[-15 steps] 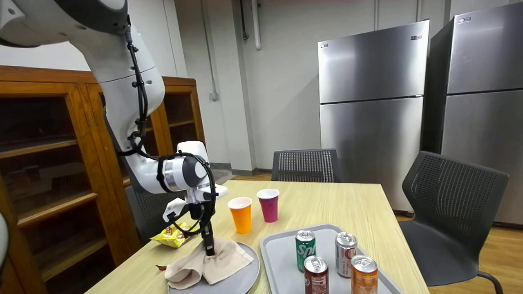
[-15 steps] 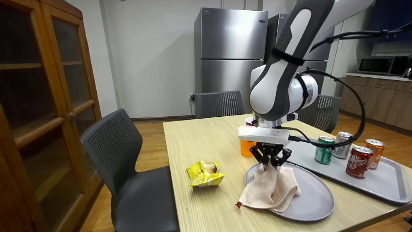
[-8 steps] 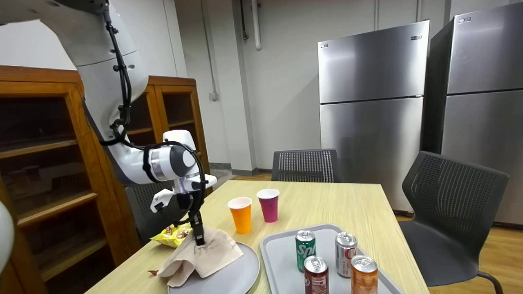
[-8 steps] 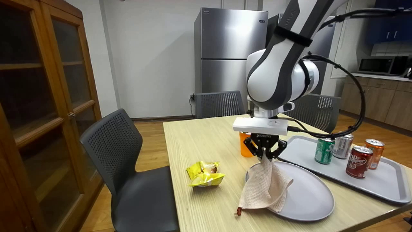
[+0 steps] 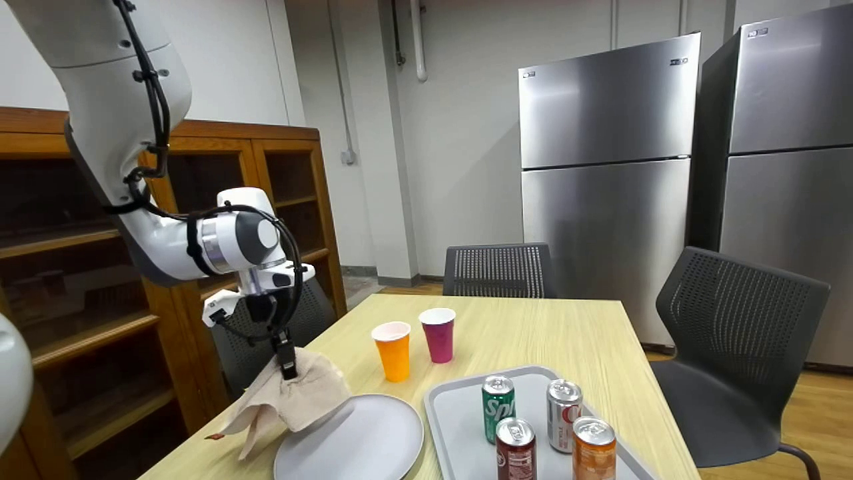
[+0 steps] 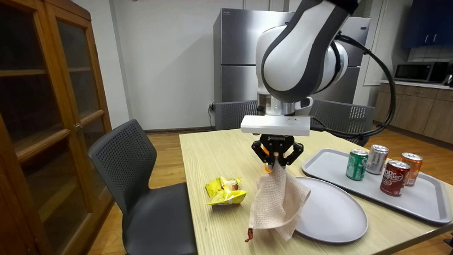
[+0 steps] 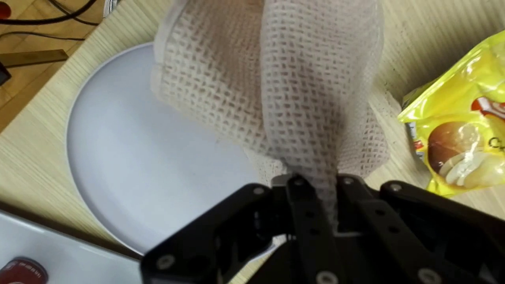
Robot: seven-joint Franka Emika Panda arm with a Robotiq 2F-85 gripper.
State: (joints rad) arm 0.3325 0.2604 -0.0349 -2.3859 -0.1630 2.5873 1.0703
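Note:
My gripper (image 6: 277, 163) is shut on a beige waffle-weave cloth (image 6: 277, 202), pinching a gathered fold between its fingers. From there the cloth hangs in loose folds, with a small red-brown tag (image 6: 249, 234) at its lowest corner. In the wrist view the cloth (image 7: 307, 86) covers the upper middle, and its fold runs down between the black fingers (image 7: 311, 228). A grey round plate (image 5: 360, 433) lies on the table beside and partly behind the cloth; whether they touch I cannot tell. A yellow snack bag (image 6: 225, 191) sits on the table near the cloth.
A grey tray (image 5: 460, 393) carries several cans, among them a green can (image 5: 498, 407) and a dark red can (image 6: 395, 178). An orange cup (image 5: 393, 353) and a purple cup (image 5: 438, 337) stand behind the plate. Chairs surround the table, one a dark chair (image 6: 141, 191).
My gripper has risen and shifted left in both exterior views, drawing the cloth up and off most of the plate. More bare plate shows. The bag, tray, cans and cups have not moved.

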